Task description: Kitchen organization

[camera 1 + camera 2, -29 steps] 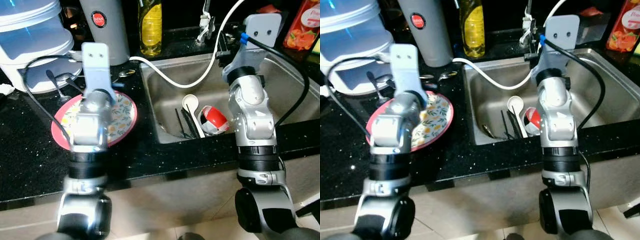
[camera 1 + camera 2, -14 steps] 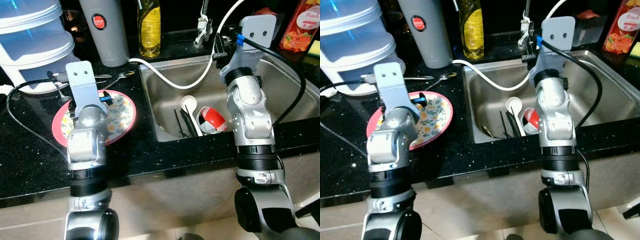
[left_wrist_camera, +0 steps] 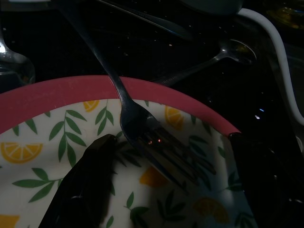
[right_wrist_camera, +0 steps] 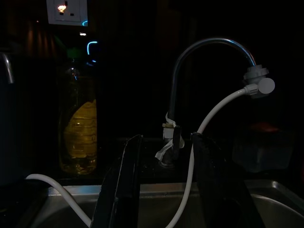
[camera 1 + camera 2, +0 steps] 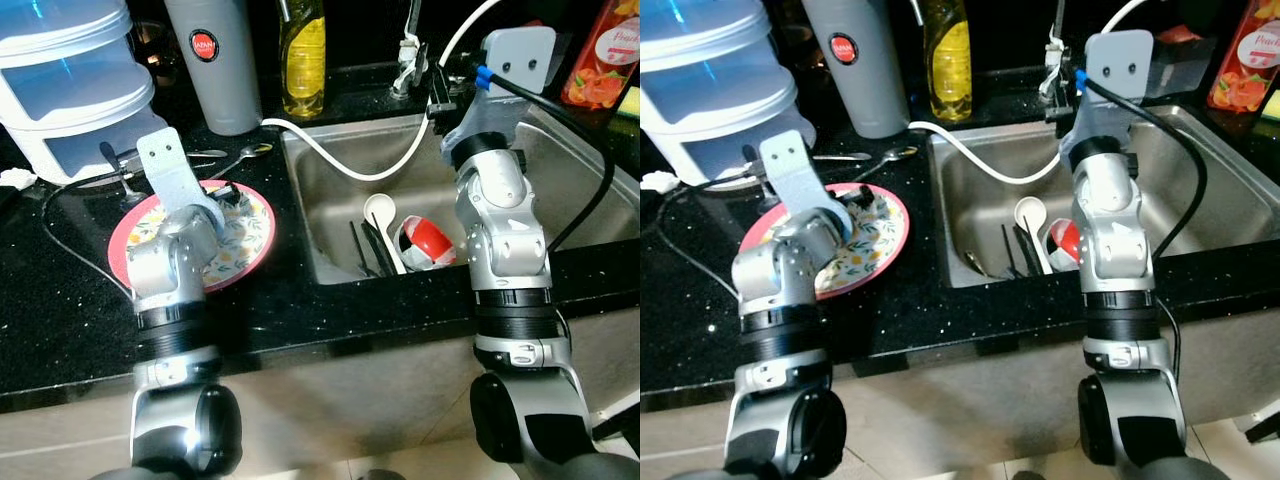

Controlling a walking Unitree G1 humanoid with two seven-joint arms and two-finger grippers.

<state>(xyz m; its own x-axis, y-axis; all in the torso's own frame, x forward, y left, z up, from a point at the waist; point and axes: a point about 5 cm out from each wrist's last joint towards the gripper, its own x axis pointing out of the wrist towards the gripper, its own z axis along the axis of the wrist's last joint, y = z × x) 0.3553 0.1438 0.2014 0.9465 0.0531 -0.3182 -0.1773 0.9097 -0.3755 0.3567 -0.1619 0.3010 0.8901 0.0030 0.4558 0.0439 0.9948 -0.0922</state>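
**Left hand over the fruit plate, right hand up by the tap**

The left hand (image 3: 166,185) is low over the round pink-rimmed plate with lemon and leaf pictures (image 5: 245,235). This plate sits on the black speckled stone desk (image 5: 60,320), at the left middle of the head views. The hand's two black fingers (image 3: 83,185) are spread apart, one on each side of the prongs of a shiny metal fork (image 3: 142,135). The fingers are open and grip nothing. The fork's prongs lie on the plate and its handle runs off over the pink rim onto the desk. A metal spoon (image 5: 243,153) lies on the desk just above the plate.

The right hand (image 4: 164,190) is held up over the back of the steel sink (image 5: 330,195), in the upper right, pointing at the curved silver tap (image 4: 199,52). Its fingers are apart and hold nothing. A white hose (image 5: 340,155) runs from the tap across the sink.

In the sink lie a white spoon (image 5: 380,212), black chopsticks (image 5: 368,247) and a red and white bowl (image 5: 428,240). A yellow soap bottle (image 5: 301,60) and a tall grey flask (image 5: 212,65) stand at the top.
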